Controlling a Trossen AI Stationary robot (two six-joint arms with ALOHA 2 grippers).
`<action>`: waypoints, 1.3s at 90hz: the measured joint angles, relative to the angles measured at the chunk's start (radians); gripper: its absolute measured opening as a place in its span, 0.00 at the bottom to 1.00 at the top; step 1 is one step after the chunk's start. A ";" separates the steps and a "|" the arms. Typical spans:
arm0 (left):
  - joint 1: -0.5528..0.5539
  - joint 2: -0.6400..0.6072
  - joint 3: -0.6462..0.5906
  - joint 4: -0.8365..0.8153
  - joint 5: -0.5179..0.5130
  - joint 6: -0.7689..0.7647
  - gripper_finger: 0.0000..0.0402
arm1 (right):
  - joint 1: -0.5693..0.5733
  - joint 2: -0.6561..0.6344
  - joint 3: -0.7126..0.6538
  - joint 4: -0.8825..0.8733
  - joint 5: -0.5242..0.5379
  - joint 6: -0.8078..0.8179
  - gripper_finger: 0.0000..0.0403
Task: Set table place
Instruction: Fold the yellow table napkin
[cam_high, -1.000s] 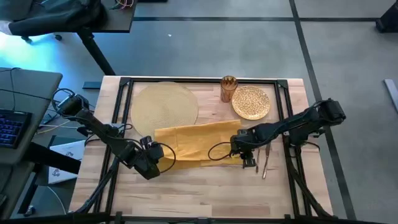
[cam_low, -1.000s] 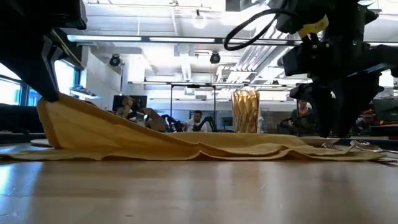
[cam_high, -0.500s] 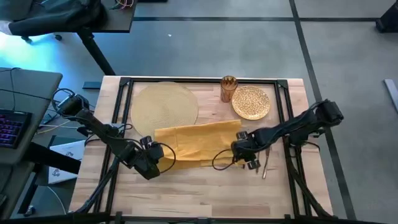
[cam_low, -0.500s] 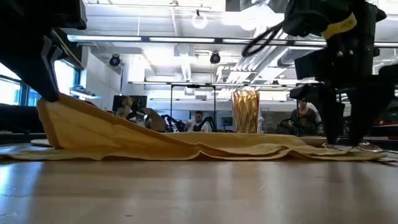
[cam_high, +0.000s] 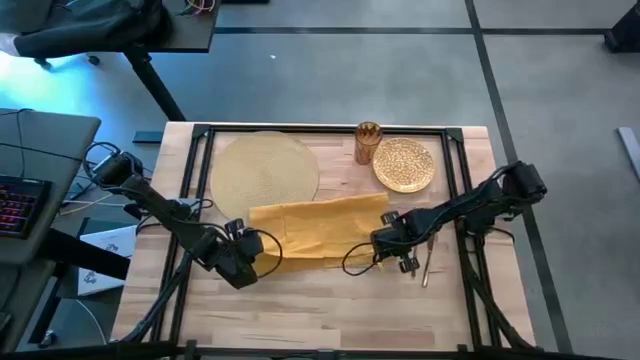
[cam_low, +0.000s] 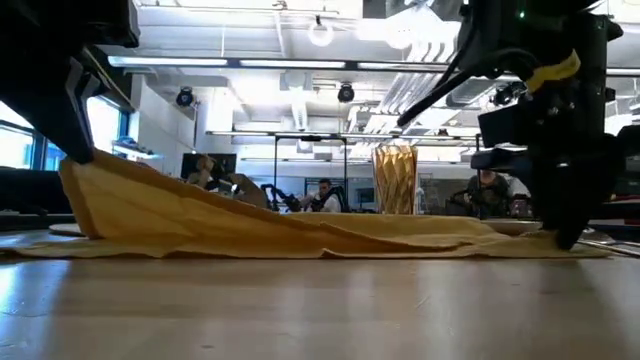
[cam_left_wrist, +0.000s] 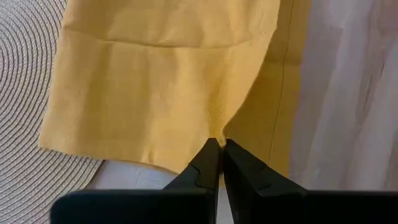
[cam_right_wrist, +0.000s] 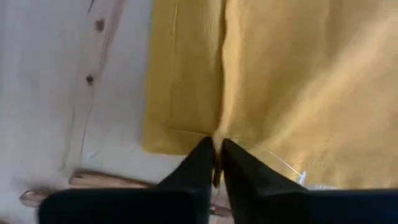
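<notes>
You see a matt mustard cloth napkin (cam_high: 315, 228) creased across the table (cam_high: 330, 310) of pale, smooth wood planks framed in black metal, beside a coarsely woven tan placemat (cam_high: 265, 170), a glossy gold patterned plate (cam_high: 404, 164).

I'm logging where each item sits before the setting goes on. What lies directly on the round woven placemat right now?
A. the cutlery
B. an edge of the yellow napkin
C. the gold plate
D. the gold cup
B: in the high view the yellow napkin overlaps the near rim of the placemat, while the plate, cup and cutlery sit apart on the table.
</notes>
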 joint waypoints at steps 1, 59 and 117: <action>0.000 0.000 0.000 0.000 0.002 0.000 0.00 | 0.000 0.000 0.002 -0.003 -0.001 0.000 0.01; 0.000 0.000 0.001 -0.001 0.012 -0.007 0.00 | -0.003 -0.001 0.004 -0.008 -0.051 0.153 0.24; 0.000 -0.001 0.015 -0.081 0.007 -0.043 0.00 | -0.002 -0.001 0.065 -0.136 -0.033 0.089 0.00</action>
